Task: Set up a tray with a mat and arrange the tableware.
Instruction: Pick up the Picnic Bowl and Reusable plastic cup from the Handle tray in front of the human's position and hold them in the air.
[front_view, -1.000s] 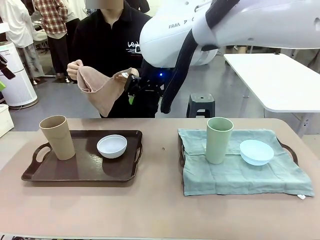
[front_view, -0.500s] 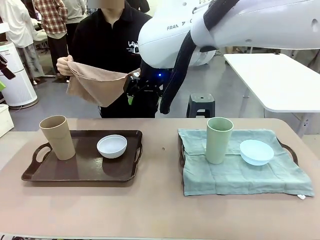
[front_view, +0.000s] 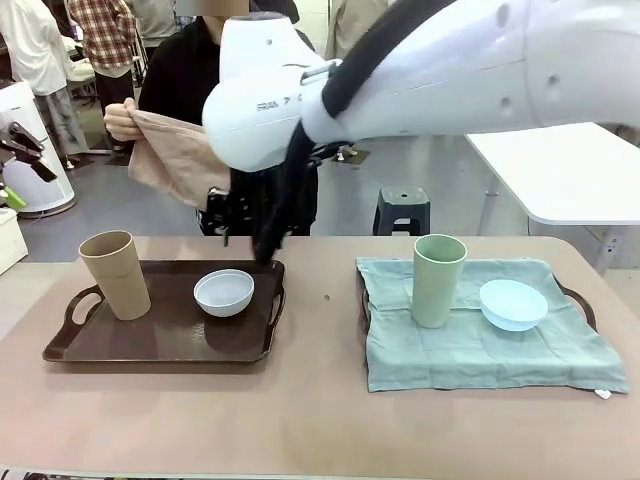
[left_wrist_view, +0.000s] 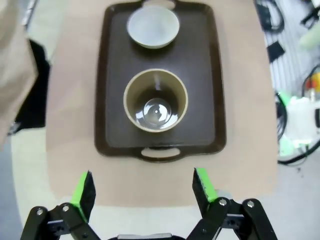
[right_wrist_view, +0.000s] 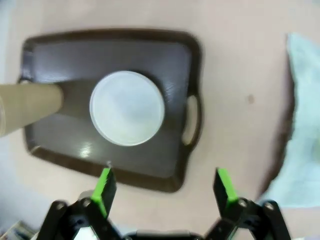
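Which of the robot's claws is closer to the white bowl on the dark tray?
Right. The right gripper hovers open above the dark tray, close to the white bowl; the left gripper hangs off the tray's other end, beyond the tan tumbler.

A dark brown tray (front_view: 160, 338) with cut-out handles lies flat on the left of the table, carrying an upright, empty tan tumbler (front_view: 115, 274) at its left end and a small white bowl (front_view: 224, 292) right way up near its right end, the two apart. To the right, a rumpled pale green mat (front_view: 470, 352) drapes over a second tray (front_view: 584, 303), with a pale green tumbler (front_view: 438, 280) standing upright on it just beside a light blue bowl (front_view: 513, 304). A tan cloth mat (front_view: 172, 160) hangs in the air beyond the table's far edge, bunched in the person's hand (front_view: 122, 120).
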